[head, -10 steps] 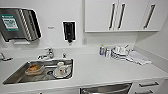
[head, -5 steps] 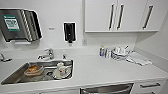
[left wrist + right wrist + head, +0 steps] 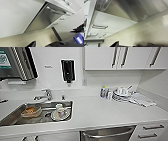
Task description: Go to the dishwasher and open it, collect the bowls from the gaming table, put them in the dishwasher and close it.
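At the dishwasher (image 3: 107, 133), door shut.
Pincer states: cannot tell; a misjudged reach may slip off the bar handle (image 3: 55, 11).

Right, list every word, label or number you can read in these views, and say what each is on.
None can be read.
Green and white sign on the wall unit at upper left: print too blurred.
Small label on the wall beside the black dispenser: too small.
Bottles on the counter: labels blurred.
Blue device's white label: unreadable.
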`<state>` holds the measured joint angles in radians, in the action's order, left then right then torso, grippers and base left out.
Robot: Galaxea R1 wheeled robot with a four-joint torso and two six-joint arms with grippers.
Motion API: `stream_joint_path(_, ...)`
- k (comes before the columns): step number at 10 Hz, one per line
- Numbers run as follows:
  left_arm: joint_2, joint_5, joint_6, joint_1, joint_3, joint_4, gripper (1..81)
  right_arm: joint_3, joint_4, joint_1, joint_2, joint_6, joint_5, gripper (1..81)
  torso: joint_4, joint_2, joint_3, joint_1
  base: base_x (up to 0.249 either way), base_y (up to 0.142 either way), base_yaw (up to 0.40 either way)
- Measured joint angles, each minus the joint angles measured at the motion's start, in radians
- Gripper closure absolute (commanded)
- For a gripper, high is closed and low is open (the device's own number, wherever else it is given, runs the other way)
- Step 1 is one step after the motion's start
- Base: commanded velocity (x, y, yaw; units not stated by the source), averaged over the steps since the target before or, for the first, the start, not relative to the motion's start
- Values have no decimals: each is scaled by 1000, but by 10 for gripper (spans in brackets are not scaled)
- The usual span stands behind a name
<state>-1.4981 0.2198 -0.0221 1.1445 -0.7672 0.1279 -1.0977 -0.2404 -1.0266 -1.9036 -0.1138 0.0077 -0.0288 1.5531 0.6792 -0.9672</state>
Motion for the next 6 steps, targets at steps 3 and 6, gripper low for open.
stream_joint_path(3,80,3,0,-3,80,26,10,19,0,18,8,0,-7,10,0,102,9,-63,0,0,0)
stream_joint_path(6,87,3,0,-3,97,42,10,27,-1,30,12,-5,-13,10,0,165,10,-102,0,0,0)
